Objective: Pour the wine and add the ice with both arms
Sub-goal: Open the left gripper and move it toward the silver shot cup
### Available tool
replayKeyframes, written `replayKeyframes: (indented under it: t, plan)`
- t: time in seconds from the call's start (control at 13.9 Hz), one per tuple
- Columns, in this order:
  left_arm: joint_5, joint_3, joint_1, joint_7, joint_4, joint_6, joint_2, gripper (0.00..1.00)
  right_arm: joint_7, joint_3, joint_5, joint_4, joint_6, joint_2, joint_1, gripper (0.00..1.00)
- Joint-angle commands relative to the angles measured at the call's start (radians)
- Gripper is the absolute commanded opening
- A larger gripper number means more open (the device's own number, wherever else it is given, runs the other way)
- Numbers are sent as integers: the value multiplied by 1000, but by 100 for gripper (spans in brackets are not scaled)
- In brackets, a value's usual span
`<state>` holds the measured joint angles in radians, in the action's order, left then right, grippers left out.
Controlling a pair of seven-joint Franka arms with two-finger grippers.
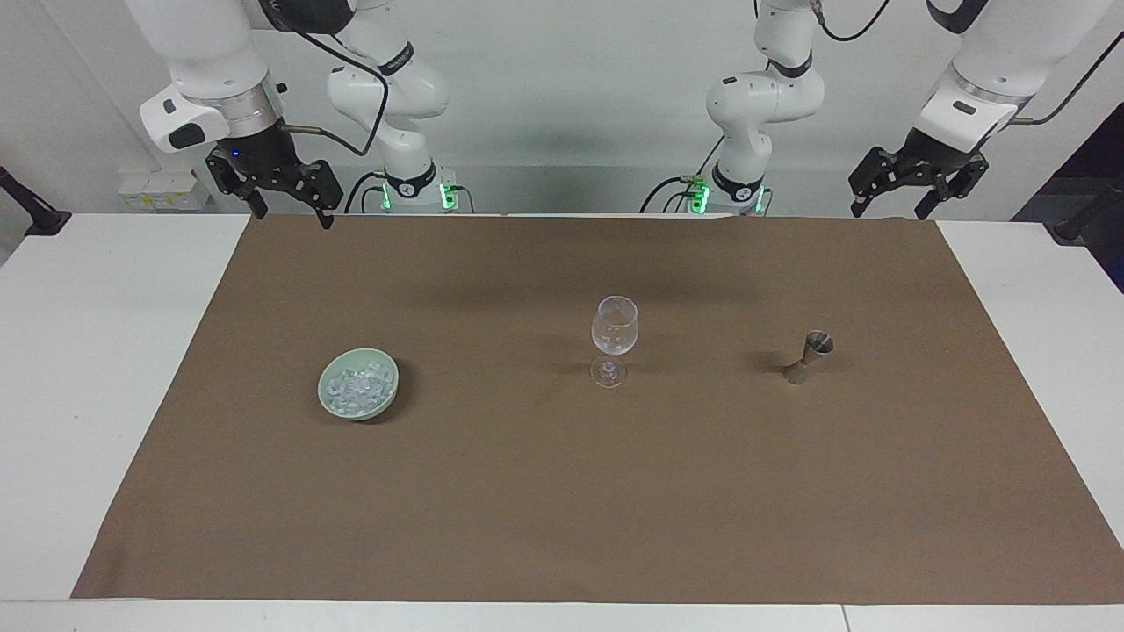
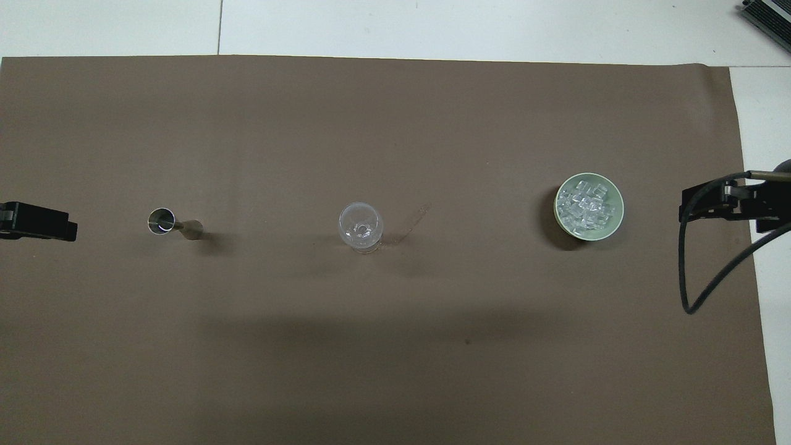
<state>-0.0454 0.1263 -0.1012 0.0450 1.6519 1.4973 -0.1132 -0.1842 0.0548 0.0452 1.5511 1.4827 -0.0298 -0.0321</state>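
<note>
Toward the right arm's end of the brown mat (image 1: 562,491), the ice (image 1: 356,387) is heaped in a pale green bowl (image 1: 358,405), its separate chunks plain to see. About midway along the mat a clear wine glass (image 1: 614,338) is set upright; its contents cannot be judged through the clear bowl. Toward the left arm's end a small metal jigger (image 1: 809,356) is stood upright, and what it holds is not shown either. All three are lined up in a row, well apart. The right gripper (image 1: 285,209) is held above the mat's right end, its fingers spread and nothing between them. The left gripper (image 1: 889,204) is held likewise over the mat's left end, fingers spread, nothing gripped. From overhead both grippers are cut off by the picture's edges, only dark tips being shown.
</note>
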Motion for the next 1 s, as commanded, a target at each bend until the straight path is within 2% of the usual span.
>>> replayKeyframes:
  t: [0.0,0.22,0.43,0.93]
  plan:
    - [-17,-4,-23,-42,54,26,-17,100,20,8,-25,1,-10,-2,-20,100]
    - [-74,-4,-28,-270,80,61,16,100,20,8,-25,1,-10,-4,-20,100]
    - [-158,-4,-43,-419,86,84,46,100,20,8,-25,1,-10,-2,-20,100]
    - [-419,-4,-166,-637,80,122,164,100,20,8,-25,1,-10,-2,-20,100]
